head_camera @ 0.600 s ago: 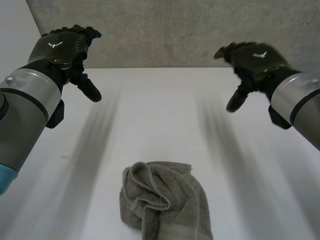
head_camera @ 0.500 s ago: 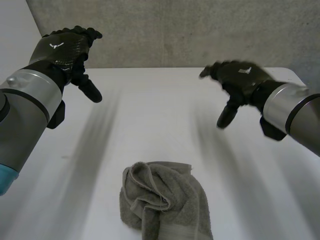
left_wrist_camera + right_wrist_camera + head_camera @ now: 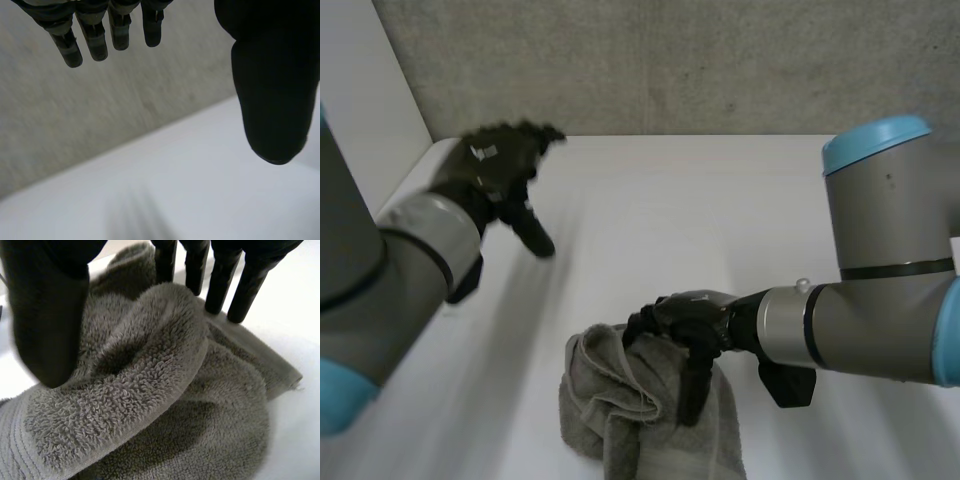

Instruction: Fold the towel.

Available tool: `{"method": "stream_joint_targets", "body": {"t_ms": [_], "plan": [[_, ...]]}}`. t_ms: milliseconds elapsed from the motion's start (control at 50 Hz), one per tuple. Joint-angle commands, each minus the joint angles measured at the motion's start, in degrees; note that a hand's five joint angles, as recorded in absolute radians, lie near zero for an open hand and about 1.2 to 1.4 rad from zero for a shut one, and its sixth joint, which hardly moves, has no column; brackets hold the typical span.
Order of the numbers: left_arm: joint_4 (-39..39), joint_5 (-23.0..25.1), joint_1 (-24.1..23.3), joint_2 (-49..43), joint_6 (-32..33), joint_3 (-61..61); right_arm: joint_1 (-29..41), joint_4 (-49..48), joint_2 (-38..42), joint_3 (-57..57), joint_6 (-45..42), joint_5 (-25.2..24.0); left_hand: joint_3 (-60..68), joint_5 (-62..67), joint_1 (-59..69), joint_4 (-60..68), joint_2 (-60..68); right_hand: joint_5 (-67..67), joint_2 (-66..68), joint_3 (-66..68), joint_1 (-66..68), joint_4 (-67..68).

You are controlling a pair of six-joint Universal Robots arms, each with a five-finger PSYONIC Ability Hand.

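Note:
A crumpled grey-green towel point(image 3: 620, 415) lies in a heap at the near middle of the white table point(image 3: 650, 210). My right hand point(image 3: 688, 322) reaches in from the right and rests on the heap's top, open, its thumb lying down over the cloth. In the right wrist view the towel point(image 3: 165, 390) bulges up under the palm in a thick fold. The straight fingers point(image 3: 220, 275) touch its far side and the thumb point(image 3: 47, 315) stands on the near side. My left hand point(image 3: 495, 165) hovers open above the table's far left, well away from the towel, its fingers point(image 3: 95, 30) straight.
A grey concrete wall point(image 3: 670, 60) runs along the table's far edge, and a pale wall point(image 3: 360, 110) along its left side. My right arm's big joint point(image 3: 890, 260) hangs over the table's right half. Bare table lies around the towel.
My right hand has swung down from the upper right and come to rest on top of the towel. The left hand has dropped lower and moved a little inward over the table.

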Motion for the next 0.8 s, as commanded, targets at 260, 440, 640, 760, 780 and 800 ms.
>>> {"method": "stream_joint_targets", "body": {"t_ms": [260,440,640,760,780,800], "plan": [[5.4,0.61,-0.97,-2.38,-11.54,-17.9,0.48,-17.66,-3.4,3.94,-5.37,21.0,10.69,8.81,10.61,10.72,10.65,61.0,60.86,61.53,60.57,61.0],[5.58,1.49,-1.77,-5.9,-15.34,-17.02,0.48,-26.29,-9.11,12.55,-16.98,25.07,10.86,8.98,10.79,10.9,10.82,61.0,60.86,61.53,60.57,61.0],[5.49,8.17,-3.78,-12.31,-21.66,-13.07,-0.22,-33.13,-12.8,21.42,-21.11,24.9,10.86,8.98,10.79,10.9,10.82,61.0,60.86,61.53,60.57,61.0],[5.23,8.26,-5.46,-14.86,-22.37,-10.34,-0.31,-40.17,-17.9,25.39,-25.25,24.02,10.86,8.98,10.79,10.9,10.82,61.0,60.86,61.53,60.57,61.0],[5.14,8.09,-5.81,-15.04,-22.45,-9.9,-0.31,-40.18,-17.91,25.39,-25.26,24.02,10.69,8.82,10.62,10.73,10.65,61.0,60.86,61.53,60.57,61.0],[5.06,8.0,-5.81,-15.04,-22.37,-9.73,-0.31,-41.23,-18.34,25.05,-25.78,23.15,10.69,8.81,10.62,10.73,10.65,61.0,60.86,61.53,60.57,61.0]]}}
